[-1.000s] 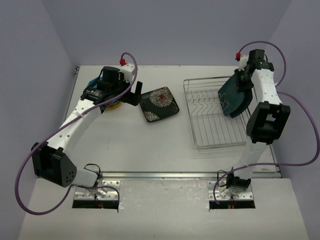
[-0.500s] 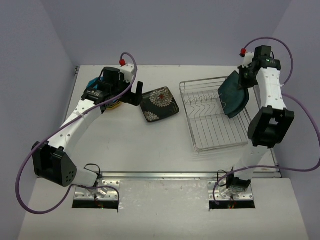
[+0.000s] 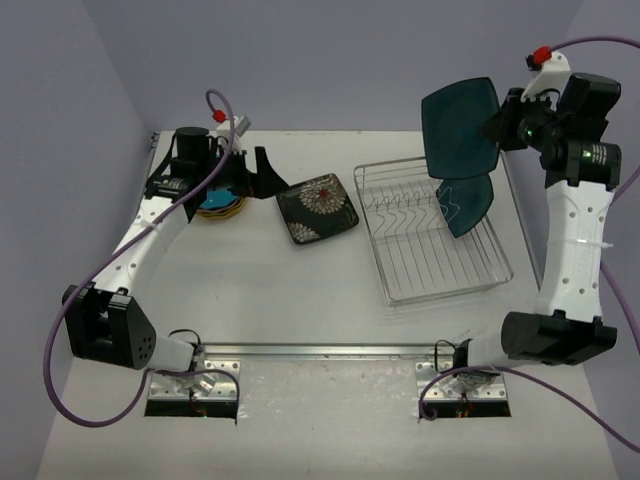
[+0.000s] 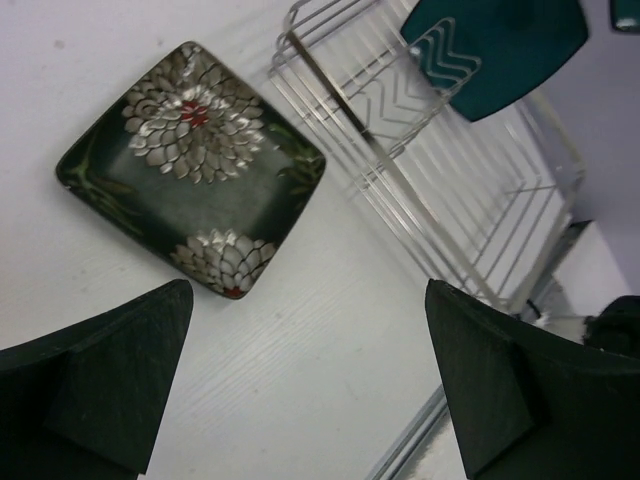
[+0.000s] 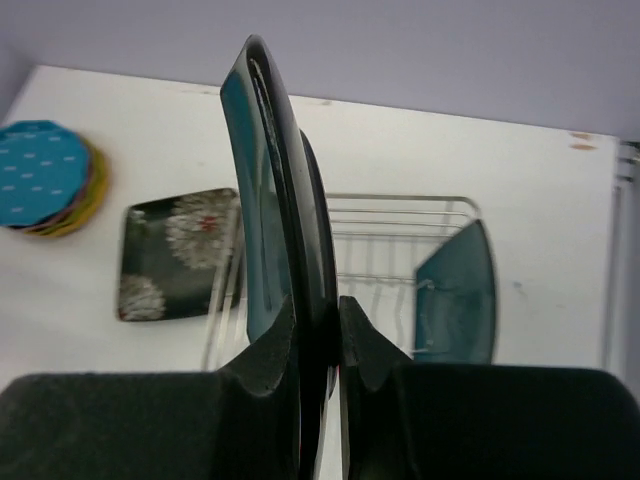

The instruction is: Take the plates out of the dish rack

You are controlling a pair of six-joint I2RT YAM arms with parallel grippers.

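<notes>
My right gripper [image 3: 498,124] is shut on the edge of a dark teal rounded-square plate [image 3: 459,124] and holds it upright, high above the silver wire dish rack [image 3: 435,268]. In the right wrist view the plate [image 5: 283,190] stands edge-on between my fingers [image 5: 318,338]. A second teal plate [image 3: 468,205] leans in the rack's far right part. The black floral plate [image 3: 318,208] lies flat on the table left of the rack. My left gripper [image 3: 262,176] is open and empty, just left of the floral plate [image 4: 190,165]; its fingers [image 4: 100,390] are wide apart.
A stack of round plates with a blue dotted one on top [image 3: 220,201] sits at the far left under my left arm, also in the right wrist view [image 5: 48,178]. The rack [image 4: 430,170] sits at an angle. Walls close the back and sides.
My right arm has lifted the teal plate up out of the rack and raised it high. My left gripper has risen a little, still just left of the floral plate.
</notes>
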